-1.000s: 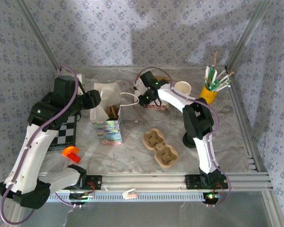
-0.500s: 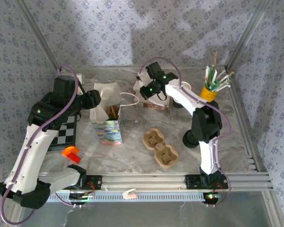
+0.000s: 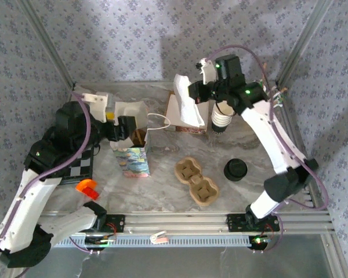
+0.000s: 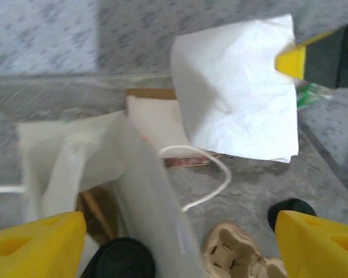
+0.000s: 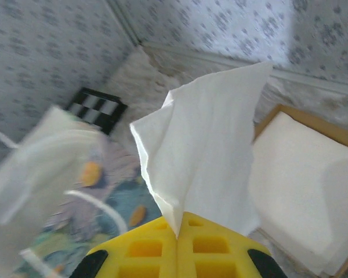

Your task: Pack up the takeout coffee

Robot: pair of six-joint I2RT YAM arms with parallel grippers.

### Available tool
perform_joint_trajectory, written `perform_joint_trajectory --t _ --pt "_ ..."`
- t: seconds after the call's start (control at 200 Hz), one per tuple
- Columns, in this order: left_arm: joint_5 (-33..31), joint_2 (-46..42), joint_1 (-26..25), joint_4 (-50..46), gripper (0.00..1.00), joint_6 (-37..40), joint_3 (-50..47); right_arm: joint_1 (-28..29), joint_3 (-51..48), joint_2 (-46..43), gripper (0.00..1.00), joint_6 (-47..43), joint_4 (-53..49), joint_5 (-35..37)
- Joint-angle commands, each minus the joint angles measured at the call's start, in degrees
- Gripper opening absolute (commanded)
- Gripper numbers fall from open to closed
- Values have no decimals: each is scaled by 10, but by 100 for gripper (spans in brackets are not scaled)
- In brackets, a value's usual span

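The right gripper [image 5: 177, 234] has its jaws clamped on a single white napkin [image 5: 203, 150], held above the napkin stack [image 5: 298, 171], likely so that one sheet comes away alone for packing. The left gripper [image 4: 180, 231] hovers, jaws wide apart, over the open paper bag [image 3: 130, 159] on the counter [image 3: 162, 188]. The takeout coffee [image 4: 120, 259] appears to stand inside the bag, lid up.

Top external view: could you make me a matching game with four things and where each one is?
Things:
1. white napkin
2. cardboard cup tray
3. orange piece
4. black lid piece

Places:
A. in the middle, both hollows empty
B. held aloft in the jaws of the right gripper
C. at the near left corner
D. low and round, just beside the tray

Pairs: 1-B, 2-A, 3-C, 4-D
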Motion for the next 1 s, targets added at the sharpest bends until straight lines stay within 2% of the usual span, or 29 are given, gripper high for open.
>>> perform_joint_trajectory --t 0.0,0.12,0.215,0.45,0.585,0.765,0.895,0.995 --pt "9 9 -51 85 91 93 -11 -2 30 -41 0 33 -48 -59" --pt "23 27 -97 169 100 160 -31 -1 44 -69 0 42 -62 -102" --pt "30 50 -124 231 100 213 -44 2 53 -89 0 51 -64 -130" --pt "66 52 -132 475 100 319 -150 6 88 -105 0 71 -70 -199" --pt "77 67 -140 550 100 363 -178 18 95 -105 0 89 -54 -216" --pt "37 88 -154 686 100 401 -214 38 86 -100 0 128 -11 -237" --pt "23 111 -164 723 100 442 -209 55 76 -97 0 162 29 -242" --pt "-32 124 -165 774 100 440 -205 62 72 -95 0 177 40 -238"
